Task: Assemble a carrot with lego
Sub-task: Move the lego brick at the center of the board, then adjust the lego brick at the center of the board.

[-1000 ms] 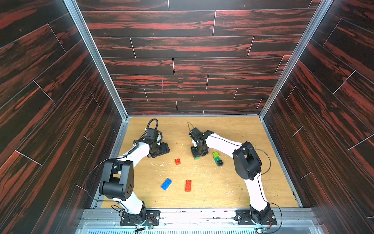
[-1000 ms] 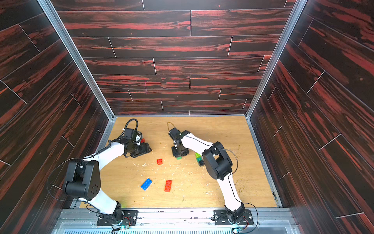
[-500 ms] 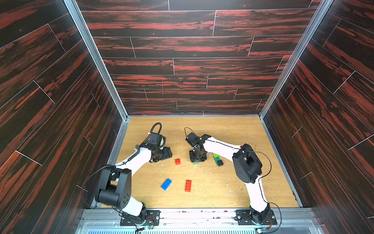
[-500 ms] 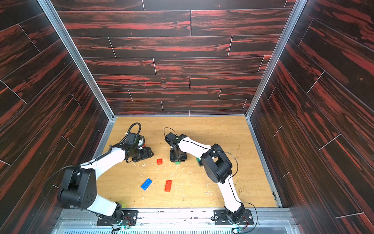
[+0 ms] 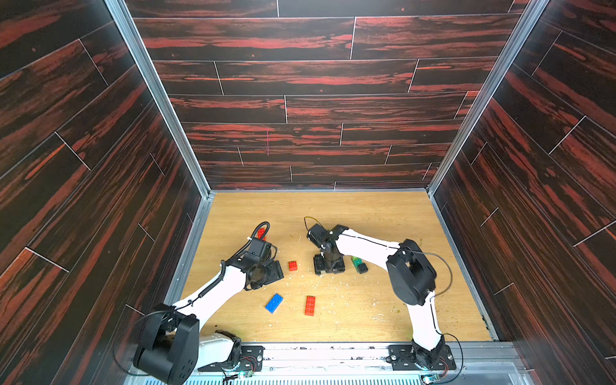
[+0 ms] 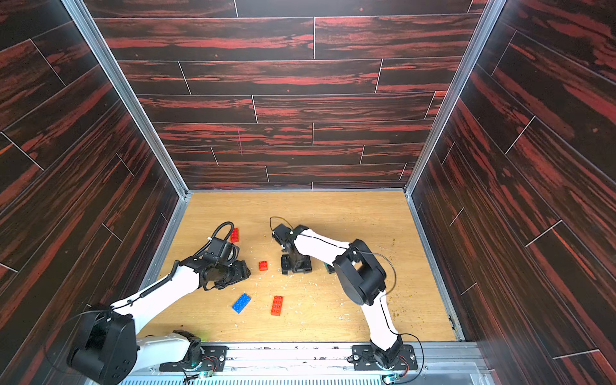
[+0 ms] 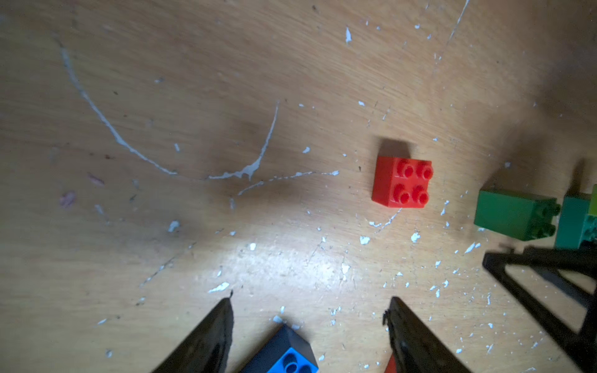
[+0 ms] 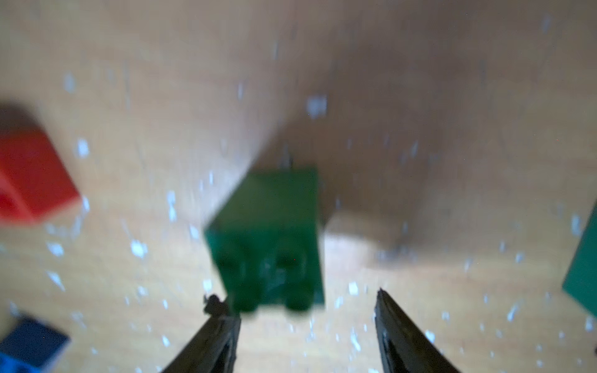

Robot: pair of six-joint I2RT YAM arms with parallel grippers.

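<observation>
The lego lies loose on the wooden floor (image 5: 366, 216). A green brick (image 8: 271, 239) stands upright just ahead of my right gripper (image 8: 300, 300), which is open and low over it. My right gripper (image 5: 328, 266) hides that brick in both top views. In the left wrist view the green brick (image 7: 513, 214) lies next to a teal brick (image 7: 578, 219). A small red brick (image 5: 293, 265) sits between the two grippers. My left gripper (image 7: 308, 300) is open and holds nothing, with a blue brick (image 7: 284, 355) on the floor beneath it. No assembled carrot shows.
A red oblong brick (image 5: 310, 305) lies beside the blue brick (image 5: 274, 302) toward the front. Another red brick (image 5: 261, 233) sits behind the left wrist. Teal, lime and black bricks (image 5: 359, 264) are joined under the right forearm. Dark walls enclose the floor on three sides.
My right gripper moved low over the floor, opened and let go of the green brick. My left gripper swung nearer to the small red brick.
</observation>
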